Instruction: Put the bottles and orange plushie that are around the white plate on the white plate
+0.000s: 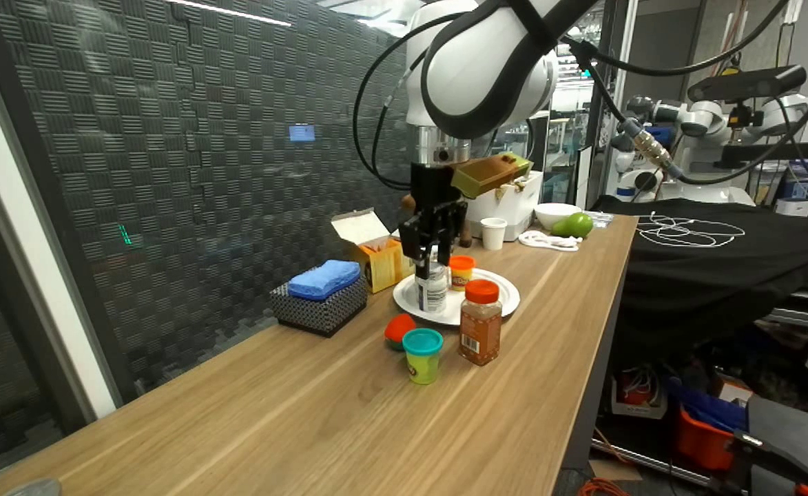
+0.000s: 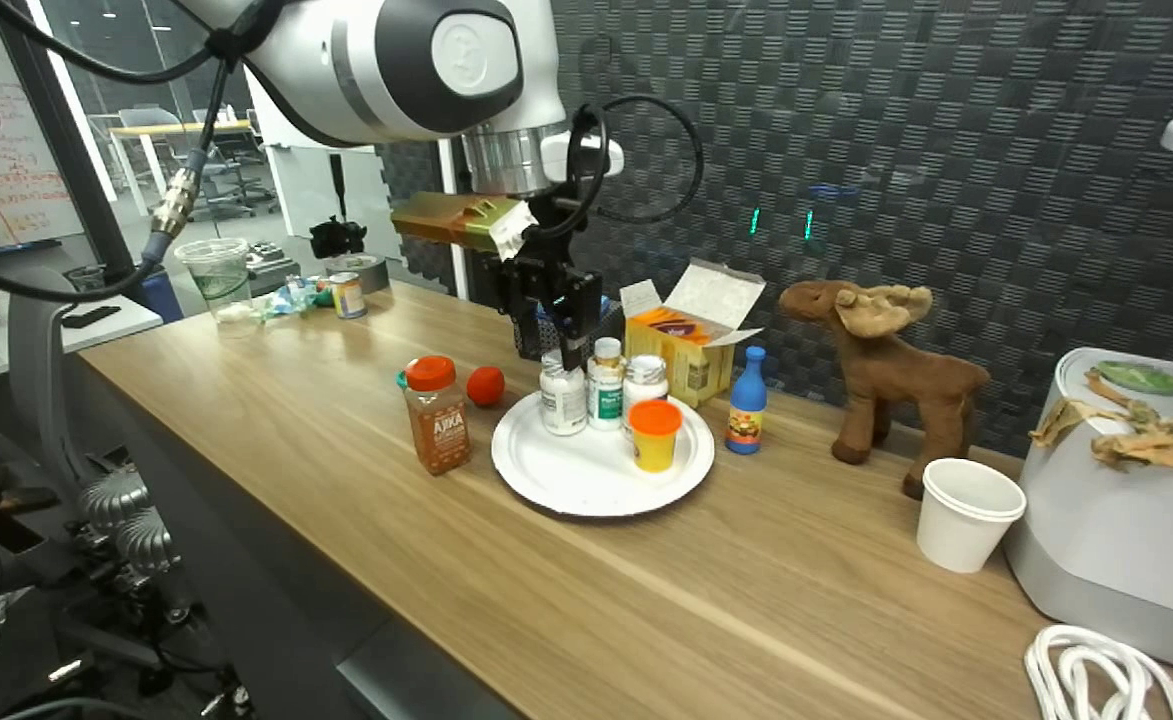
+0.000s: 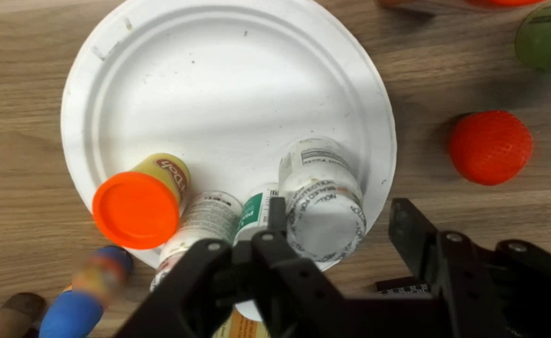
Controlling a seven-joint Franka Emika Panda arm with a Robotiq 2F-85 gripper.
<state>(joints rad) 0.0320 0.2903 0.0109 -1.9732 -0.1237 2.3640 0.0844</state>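
Claw [image 3: 338, 211] is open, jaws apart with one white bottle [image 3: 324, 206] between them, not gripped. Wrist view: bottle is just below and right of frame centre, printed seal across its top. Clear gap to the finger on the right of the frame; the finger on the left is right next to the bottle, can't tell if it touches.

That bottle is upright on the white plate [image 3: 228, 84], near the rim. In both exterior views the claw points down over it, near mid-frame, tips at the bottle's top.

Same plate, left in the wrist view and partly hidden by the claw: green-labelled bottle [image 2: 606, 395], then grey-lettered bottle [image 3: 212, 213]. Play-Doh tub [image 3: 136, 209], orange lid, sits further left, lower left of the plate.

Off the plate, on the surface [image 3: 12, 164]:
- orange plushie [image 3: 491, 148]: right side of wrist frame, above and right of the claw, apart from claw and plate.
- amber bottle [image 1: 481, 331]: red cap, upright, just beside the plate, below and right of the claw in an exterior view.
- teal-lidded tub [image 1: 423, 355]: left of the amber bottle there.
- blue bottle [image 2: 746, 405]: upright, right of plate and claw in an exterior view. Yellow box [image 2: 691, 370] is behind the plate there.
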